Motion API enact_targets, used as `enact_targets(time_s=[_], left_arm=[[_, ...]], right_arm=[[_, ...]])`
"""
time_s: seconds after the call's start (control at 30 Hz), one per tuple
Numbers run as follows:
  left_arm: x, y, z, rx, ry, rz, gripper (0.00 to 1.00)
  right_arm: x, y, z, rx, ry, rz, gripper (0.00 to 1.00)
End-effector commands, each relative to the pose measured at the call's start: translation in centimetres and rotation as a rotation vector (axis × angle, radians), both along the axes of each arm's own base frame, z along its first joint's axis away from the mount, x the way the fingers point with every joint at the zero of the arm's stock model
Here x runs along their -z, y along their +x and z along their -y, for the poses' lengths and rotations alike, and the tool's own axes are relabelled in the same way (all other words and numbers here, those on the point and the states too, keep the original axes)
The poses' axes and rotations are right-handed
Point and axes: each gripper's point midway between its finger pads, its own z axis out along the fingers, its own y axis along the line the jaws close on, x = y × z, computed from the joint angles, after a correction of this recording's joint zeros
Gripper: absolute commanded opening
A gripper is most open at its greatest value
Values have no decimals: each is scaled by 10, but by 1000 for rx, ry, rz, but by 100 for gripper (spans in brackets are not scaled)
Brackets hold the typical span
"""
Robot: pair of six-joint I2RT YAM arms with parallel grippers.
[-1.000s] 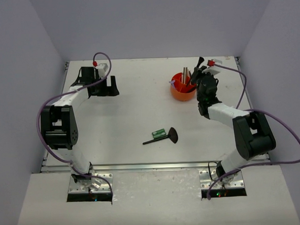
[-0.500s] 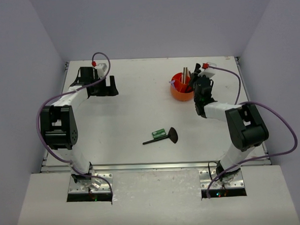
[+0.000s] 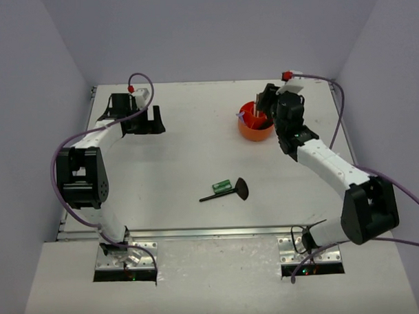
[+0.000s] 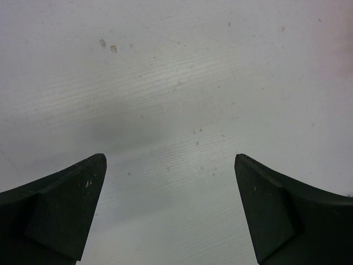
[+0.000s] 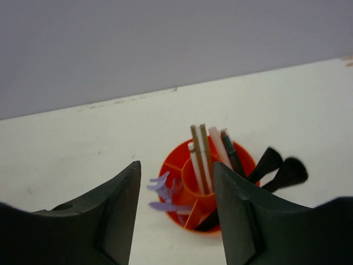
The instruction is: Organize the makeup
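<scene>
The orange cup (image 3: 255, 130) stands at the back right of the table. In the right wrist view the orange cup (image 5: 172, 167) holds tan and pink sticks (image 5: 202, 157) in its middle, lilac tools (image 5: 165, 190) on the left and two black brushes (image 5: 277, 167) on the right. My right gripper (image 3: 267, 100) hovers above the cup; in its own view the right gripper (image 5: 176, 168) is open with nothing between its fingers. A black fan brush (image 3: 233, 191) and a small green tube (image 3: 221, 186) lie at the table's centre front. My left gripper (image 3: 153, 122) rests at the back left, and the left gripper (image 4: 170, 163) is open over bare table.
White walls close the table on the back and both sides. Purple cables loop off both arms. The table's front edge has a metal rail (image 3: 198, 232).
My right gripper has opened and let go of a black brush, which now stands in the cup. Its wrist has pulled up and turned. The left arm has not moved.
</scene>
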Motion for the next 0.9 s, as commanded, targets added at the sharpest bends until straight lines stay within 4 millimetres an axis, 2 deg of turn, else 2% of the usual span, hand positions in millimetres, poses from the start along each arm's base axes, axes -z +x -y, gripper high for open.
enact_targets(time_s=[0.0,0.03,0.07,0.13,0.17,0.23,0.3,0.47,0.57,0.67,0.87], left_arm=[[-24,6,-2,-4,-18,75,100],[-25,6,-2,-5,-21,74,100],[-25,7,-1,-4,-27,75,100],[-25,7,1,-2,-37,72,100],[-26,7,2,-2,-41,72,100],[-26,6,3,1,-48,70,100],[-27,5,2,-1,-47,73,100],[-28,1,2,0,-43,77,100],[-30,1,2,-1,-41,83,100],[-33,1,1,-2,-37,91,100],[-32,1,1,-4,-38,89,100]], right_arm=[[42,-65,-23,71,-65,-402,53],[55,-75,-18,116,-51,-468,53],[76,-99,-27,135,-20,-573,54],[105,-128,-37,188,58,-714,56],[122,-152,-46,237,188,-842,56],[145,-180,-57,335,320,-984,56],[156,-201,-75,373,415,-1098,55],[160,-215,-105,448,599,-1139,55],[165,-222,-114,488,656,-1174,55],[181,-234,-121,541,727,-1247,55],[197,-240,-123,631,771,-1287,54]])
